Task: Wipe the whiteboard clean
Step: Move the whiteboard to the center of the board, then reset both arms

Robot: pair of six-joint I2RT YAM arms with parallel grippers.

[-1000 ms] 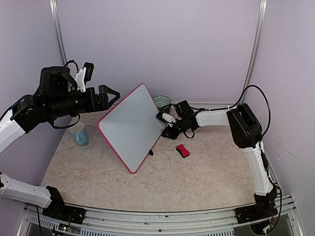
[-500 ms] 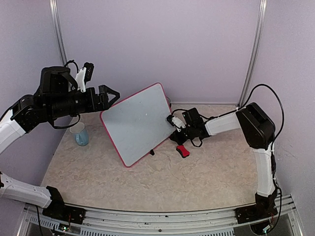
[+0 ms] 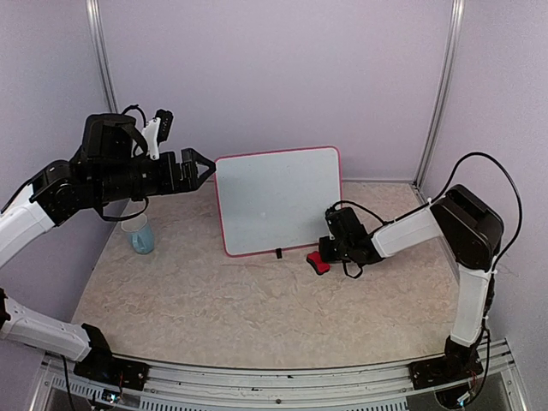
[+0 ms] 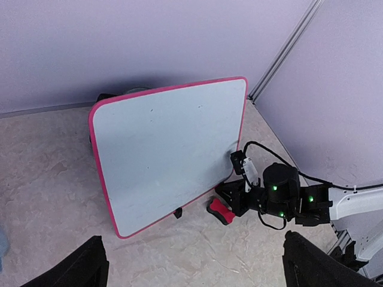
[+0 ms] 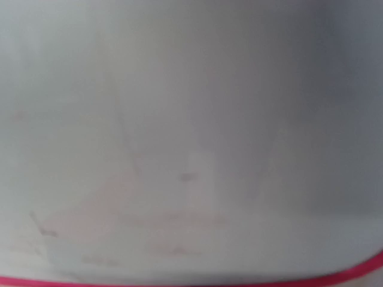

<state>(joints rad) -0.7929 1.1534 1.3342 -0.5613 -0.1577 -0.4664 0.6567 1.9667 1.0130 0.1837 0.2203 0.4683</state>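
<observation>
The whiteboard (image 3: 278, 201) stands upright at the back of the table (image 3: 257, 317) and looks nearly clean. The right gripper (image 3: 332, 240) has its fingers closed by the board's lower right corner, just above the red eraser (image 3: 318, 262). The left gripper (image 3: 195, 165) hovers with fingers wide. The next move is probably to grasp the eraser.

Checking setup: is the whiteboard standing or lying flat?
Standing: the whiteboard is up on its bottom edge, its black foot on the table.

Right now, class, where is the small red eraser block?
In the top view the red eraser lies on the table, right of centre, just below the whiteboard's lower right corner and beside the right hand.
</observation>
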